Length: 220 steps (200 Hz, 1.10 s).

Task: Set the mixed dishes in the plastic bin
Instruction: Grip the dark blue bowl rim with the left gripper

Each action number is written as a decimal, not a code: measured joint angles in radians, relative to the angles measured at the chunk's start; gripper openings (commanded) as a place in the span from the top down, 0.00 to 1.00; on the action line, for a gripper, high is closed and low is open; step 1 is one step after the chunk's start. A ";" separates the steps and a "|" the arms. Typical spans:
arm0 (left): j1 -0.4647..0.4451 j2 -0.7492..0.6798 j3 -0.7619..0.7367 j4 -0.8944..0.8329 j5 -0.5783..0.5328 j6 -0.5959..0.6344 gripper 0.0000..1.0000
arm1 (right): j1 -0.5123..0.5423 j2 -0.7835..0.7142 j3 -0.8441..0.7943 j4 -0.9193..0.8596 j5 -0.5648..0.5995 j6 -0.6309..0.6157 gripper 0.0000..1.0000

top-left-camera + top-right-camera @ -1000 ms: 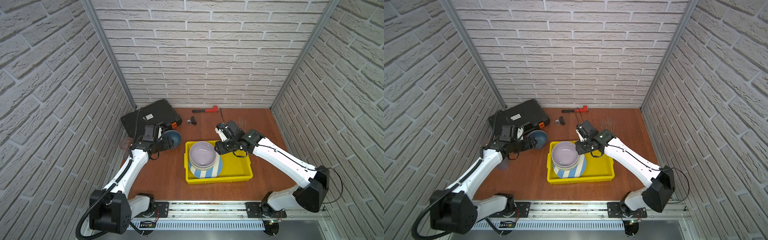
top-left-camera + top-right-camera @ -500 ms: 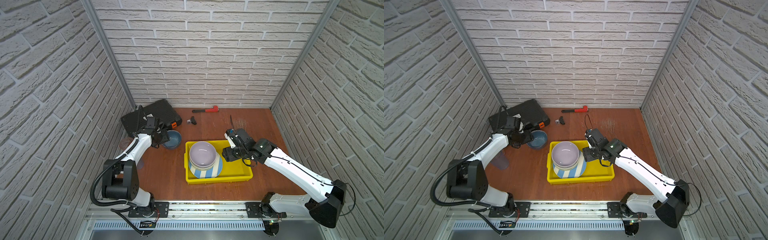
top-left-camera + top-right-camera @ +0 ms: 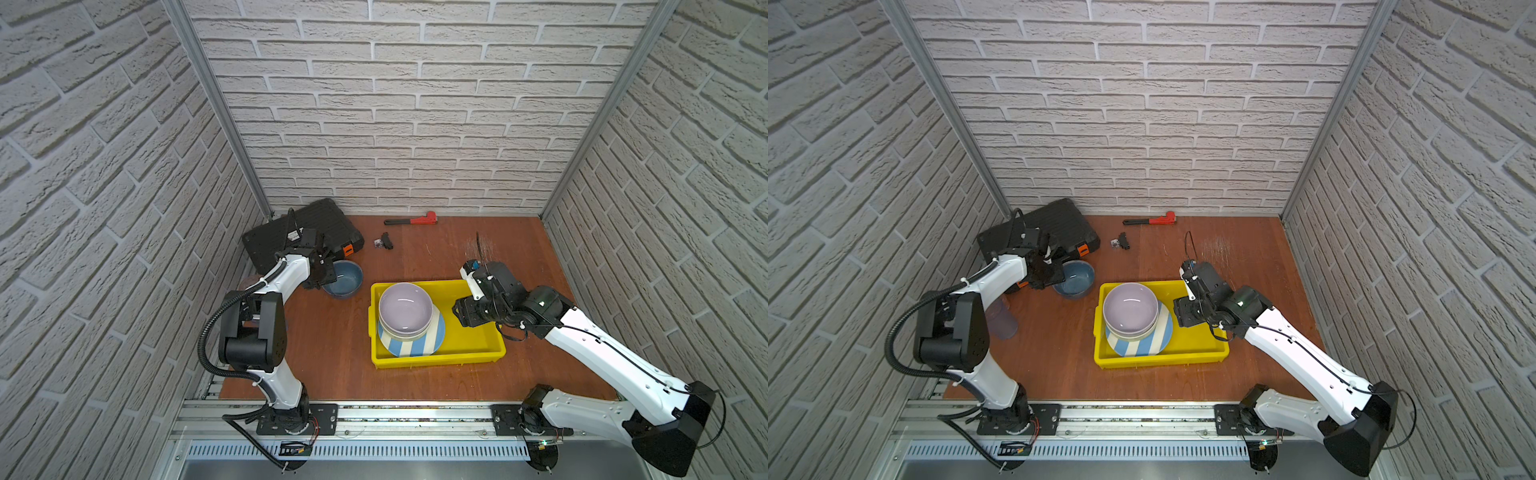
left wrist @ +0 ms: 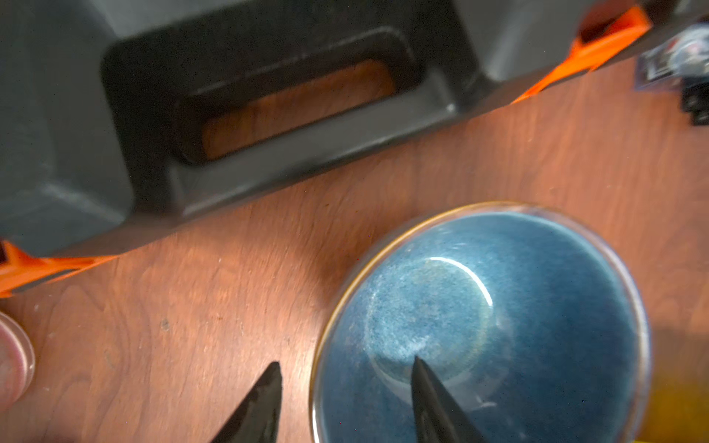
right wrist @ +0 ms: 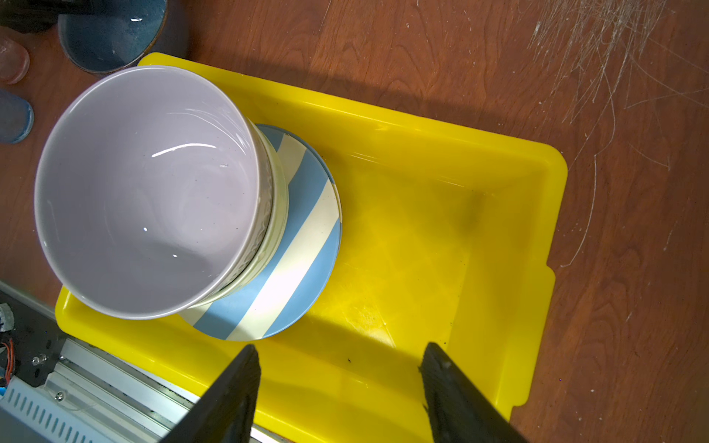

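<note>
1. Far left, a tumbler (image 3: 1000, 322) stands upright on the table (image 3: 1059, 357), just beside the left arm's elbow. A pinkish one (image 4: 13, 360) shows at the edge of the left wrist view. A wide swing of that arm could tip either, and clear plastic is easy to misjudge.
2. Your left tool (image 4: 345, 364) has its fingers apart, astride the rim of the blue bowl (image 3: 343, 279): one finger inside, one outside, with no pinch that I can see. The bowl sits on the table mouth up, just in front of the case (image 3: 299, 237) and near the bin's far left corner, outside it. It is round, so it has no long axis.
3. A pinch on one wall hangs the bowl's weight to one side. The glazed rim could slip, and the bowl could tilt or drop as you lift.
4. The bin (image 3: 436, 359) lies open side up, its long axis running left to right in both top views. Its left half holds the striped plate (image 3: 415, 345), with a pale green bowl (image 5: 278, 214) and the lavender bowl (image 3: 405, 307) nested on it, mouths up. That stack rises above the wall, so a low carry would likely strike it.
5. Your right tool (image 5: 339, 347) hangs over the bin's bare right half, jaws apart and empty. If you bring the blue bowl there, the arms could meet.
</note>
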 measured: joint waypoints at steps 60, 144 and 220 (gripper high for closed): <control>0.000 0.024 0.000 0.001 0.007 0.005 0.72 | -0.001 -0.012 -0.002 0.000 -0.013 -0.010 0.31; 0.003 0.023 0.000 0.008 0.025 0.000 1.00 | -0.001 -0.024 -0.027 -0.003 -0.017 -0.012 0.29; 0.003 -0.048 0.000 -0.053 0.027 0.003 1.00 | -0.001 -0.048 -0.033 0.003 -0.030 -0.021 0.25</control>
